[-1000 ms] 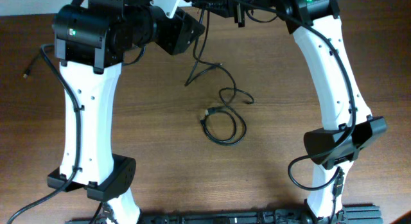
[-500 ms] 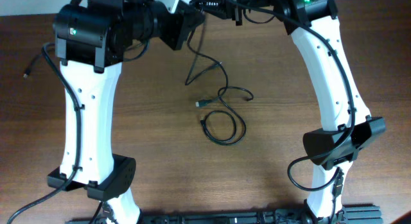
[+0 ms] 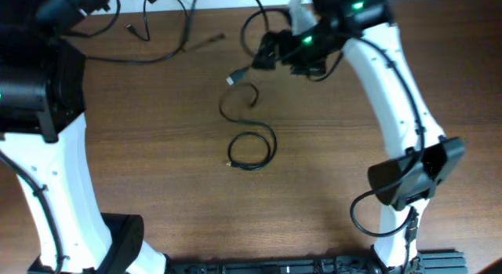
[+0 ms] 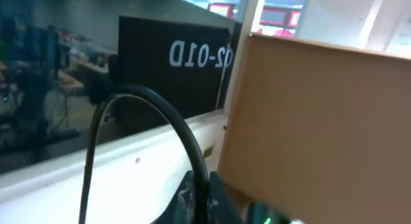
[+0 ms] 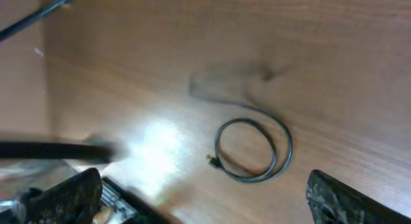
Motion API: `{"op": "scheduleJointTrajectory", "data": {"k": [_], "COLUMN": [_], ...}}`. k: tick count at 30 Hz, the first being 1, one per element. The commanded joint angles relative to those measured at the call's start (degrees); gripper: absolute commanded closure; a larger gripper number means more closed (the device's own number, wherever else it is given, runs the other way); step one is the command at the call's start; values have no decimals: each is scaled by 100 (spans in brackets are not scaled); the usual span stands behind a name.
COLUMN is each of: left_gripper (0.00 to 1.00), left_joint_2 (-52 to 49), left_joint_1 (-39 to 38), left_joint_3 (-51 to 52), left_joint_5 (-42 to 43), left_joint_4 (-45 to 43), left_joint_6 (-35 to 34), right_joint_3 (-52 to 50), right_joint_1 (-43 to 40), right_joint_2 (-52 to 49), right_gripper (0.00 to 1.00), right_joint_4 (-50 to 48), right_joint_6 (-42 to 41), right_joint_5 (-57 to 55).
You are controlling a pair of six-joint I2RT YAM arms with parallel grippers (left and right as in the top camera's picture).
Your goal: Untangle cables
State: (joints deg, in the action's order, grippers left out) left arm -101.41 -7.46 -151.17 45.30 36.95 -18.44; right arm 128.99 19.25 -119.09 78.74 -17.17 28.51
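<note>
Apparently mid-separation: right gripper (image 5: 202, 185) hovers, jaws apart, over the coiled cable (image 5: 289, 153) on the desk (image 3: 157, 148); left gripper's jaws, closed on a cable. Next move needs one strand pinched cleanly.

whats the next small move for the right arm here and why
Probably lower the right gripper onto the plug just beside it and close. The gripper looks open with nothing held, and that plug end hangs free in the air, on a separate cable from the coil.
</note>
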Motion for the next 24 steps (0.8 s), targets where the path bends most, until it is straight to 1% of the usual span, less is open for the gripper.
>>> {"op": "scheduleJointTrajectory", "data": {"k": [1,3,4,5,6,7,10,11,14,15,16,18,21,22,24], "left_gripper": [100,100,100,100,100,100,100,100,100,100,100,100,100,100,100], "left_joint_2": [144,146,146,146,146,146,136,136,129,125,125,125,107,107,109], "left_joint_1": [13,13,13,13,13,13,197,367,1368,1670,1971,2181,2188,2188,2188], "left_joint_3": [-48,-48,-46,-46,-46,-46,-46,-46,181,343,603,1056,1335,1335,1335], "left_joint_5": [76,-94,-492,-988,-1843,-3014,-4481,-4800,-4833,-4830,-4806,-4688,-3506,-2557,-1589], "left_joint_4": [-278,-236,-46,238,717,1257,1947,2083,2371,2487,2610,2614,2271,1834,1534], "left_joint_6": [-555,-551,-549,-533,-437,-422,-426,-426,-505,-782,-1228,-1617,-1624,-1390,-1342], "right_joint_3": [-678,-1147,-1200,-1200,-1200,-1200,-1200,-1200,-1200,-1200,-1200,-1200,-1200,-1200,-1200], "right_joint_1": [358,474,466,413,304,205,17,11,13,13,13,13,13,13,13], "right_joint_2": [48,44,44,44,44,44,44,44,44,44,44,44,44,44,44], "right_gripper": [1,1,1,1,1,1,1,1,1,1,1,1,1,1,1], "right_joint_4": [-372,-575,-564,-546,-549,-542,-461,-461,-466,-466,-466,-466,-466,-466,-466], "right_joint_6": [-595,-605,-605,-605,-605,-603,-577,-579,-581,-581,-579,-581,-581,-581,-581], "right_joint_5": [-813,-822,-822,-822,-826,-848,-977,-1152,-1401,-1399,-1401,-1401,-1401,-1401,-1401]}}
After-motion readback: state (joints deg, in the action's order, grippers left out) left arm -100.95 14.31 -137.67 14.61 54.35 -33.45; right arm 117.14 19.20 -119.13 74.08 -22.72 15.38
